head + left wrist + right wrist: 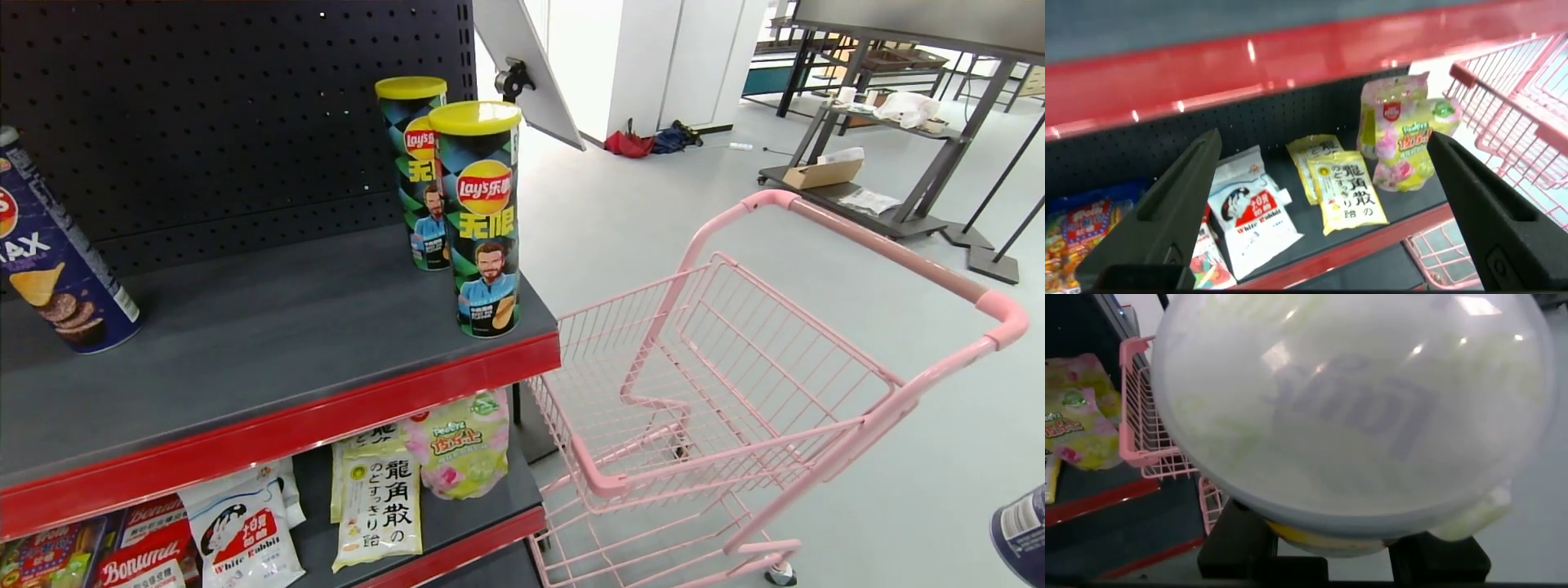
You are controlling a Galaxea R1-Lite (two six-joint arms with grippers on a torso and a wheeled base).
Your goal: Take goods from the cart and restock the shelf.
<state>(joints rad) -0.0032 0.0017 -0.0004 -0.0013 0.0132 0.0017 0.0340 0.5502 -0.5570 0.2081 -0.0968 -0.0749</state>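
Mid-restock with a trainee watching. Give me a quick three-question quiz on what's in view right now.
1. True or false: two green cans stand upright on the top shelf.
2. The left end effector is: A open, facing bags; B shut on a bag; C shut on a green can.
3. Short answer: what does the right end effector grip?
Key: 1 true; 2 A; 3 a can, its lid toward the wrist camera.
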